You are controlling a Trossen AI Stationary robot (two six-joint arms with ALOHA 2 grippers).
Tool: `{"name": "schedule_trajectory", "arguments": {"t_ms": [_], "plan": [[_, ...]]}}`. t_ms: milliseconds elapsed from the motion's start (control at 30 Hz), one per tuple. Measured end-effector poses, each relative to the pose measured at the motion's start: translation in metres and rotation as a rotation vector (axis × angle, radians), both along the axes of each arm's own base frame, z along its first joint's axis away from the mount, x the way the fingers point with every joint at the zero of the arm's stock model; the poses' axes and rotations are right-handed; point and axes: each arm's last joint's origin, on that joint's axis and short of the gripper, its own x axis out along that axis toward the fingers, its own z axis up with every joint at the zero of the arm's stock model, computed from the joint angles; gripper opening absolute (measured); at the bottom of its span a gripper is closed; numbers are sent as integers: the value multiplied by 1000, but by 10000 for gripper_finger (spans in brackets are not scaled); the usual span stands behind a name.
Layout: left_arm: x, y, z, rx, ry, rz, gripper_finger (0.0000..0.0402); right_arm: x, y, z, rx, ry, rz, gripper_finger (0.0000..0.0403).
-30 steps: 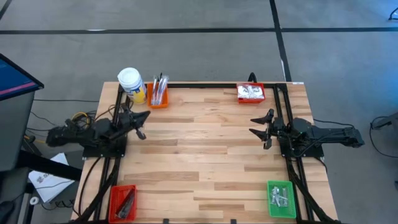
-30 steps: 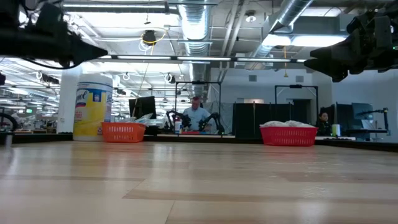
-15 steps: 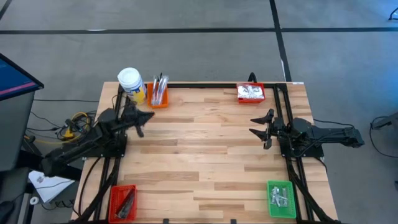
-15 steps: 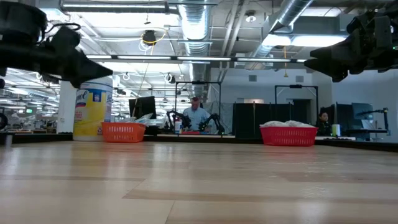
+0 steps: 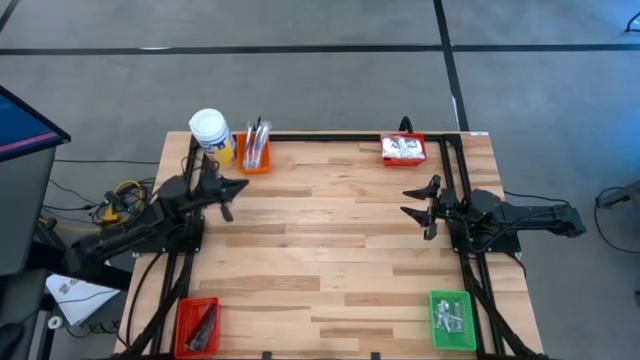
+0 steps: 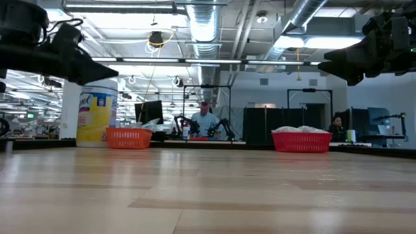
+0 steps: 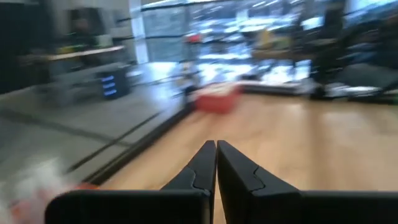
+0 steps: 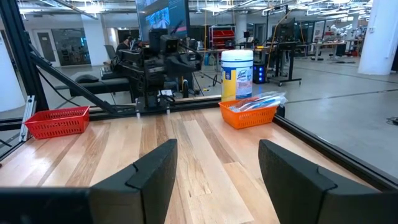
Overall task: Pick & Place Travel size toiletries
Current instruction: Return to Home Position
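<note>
Slim white-blue toothbrushes (image 5: 256,135) lie slanted in the orange mesh bin (image 5: 252,166) at 11 o'clock. Puffy white packets (image 5: 404,149) are heaped in a red bin (image 5: 403,137) at 1 o'clock. At 9 o'clock, the left gripper (image 7: 216,144) is seen with its jaws pressed together, empty. At 3 o'clock, the right gripper (image 8: 216,152) is held with its jaws spread wide, gripping nothing.

My table (image 5: 330,230) bears a bin at each corner: orange bin (image 5: 253,157) far left with the yellow jar (image 5: 210,135) just beside it, one red bin (image 5: 403,149) far right, another red bin (image 5: 197,325) near left, green bin (image 5: 452,320) near right
</note>
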Motion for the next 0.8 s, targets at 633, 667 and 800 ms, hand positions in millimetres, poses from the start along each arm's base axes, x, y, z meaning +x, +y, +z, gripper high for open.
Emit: {"name": "schedule_trajectory", "arguments": {"t_ms": [633,667,800], "plan": [[9,-40,7,9,-86,-458,7,0,0,0,0,0,0,218],[9,-41,8,10,-90,-461,7,0,0,0,0,0,0,218],[7,-41,10,21,-120,-438,7,0,0,0,0,0,0,218]]}}
